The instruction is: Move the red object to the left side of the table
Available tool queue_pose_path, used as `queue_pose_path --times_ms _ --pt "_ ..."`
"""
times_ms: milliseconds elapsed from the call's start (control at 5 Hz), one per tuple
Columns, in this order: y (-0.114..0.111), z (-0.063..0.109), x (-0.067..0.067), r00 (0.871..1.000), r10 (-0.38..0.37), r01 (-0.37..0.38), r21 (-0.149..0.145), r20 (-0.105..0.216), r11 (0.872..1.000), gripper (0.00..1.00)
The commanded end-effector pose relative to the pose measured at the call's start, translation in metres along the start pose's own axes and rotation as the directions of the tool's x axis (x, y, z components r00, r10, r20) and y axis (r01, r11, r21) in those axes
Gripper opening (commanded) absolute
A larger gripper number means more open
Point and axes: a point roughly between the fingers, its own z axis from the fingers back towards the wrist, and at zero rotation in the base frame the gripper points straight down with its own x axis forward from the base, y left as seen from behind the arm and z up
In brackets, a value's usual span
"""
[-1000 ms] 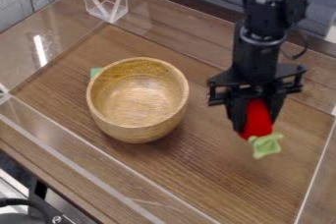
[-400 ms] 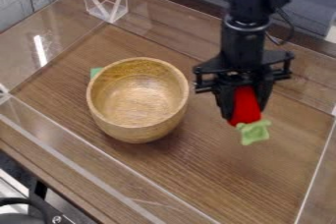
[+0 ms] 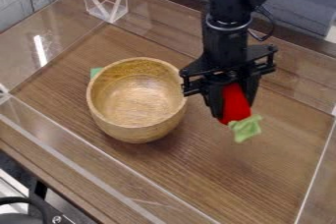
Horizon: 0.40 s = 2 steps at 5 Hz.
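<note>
Red object gripped in pincer, just right of bowl, above table

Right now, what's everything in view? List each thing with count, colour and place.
Red object: one, red with a light green leafy end hanging down, held in the gripper, off the table, right of the bowl.
Bowl: one, light wood, upright and empty, left of centre on the table.
Green bit: one, green, peeking out behind the bowl's left rim; mostly hidden, cannot tell what it is.
Table: one, brown wood grain.
Clear walls: low acrylic border around the table.
Clear stand: one, transparent, far left corner.
Arm: one, black, reaching down from above.
Gripper: one, black, shut on the red object.
</note>
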Motion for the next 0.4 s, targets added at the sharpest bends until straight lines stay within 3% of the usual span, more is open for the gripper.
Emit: queue_pose_path --times_ms 0,200 --pt "-0.007 0.006 0.001 0.999 0.038 -0.037 -0.047 0.025 0.998 0.0" --pt "-0.005 0.016 0.0 1.0 -0.013 0.014 -0.045 0.017 0.999 0.0"
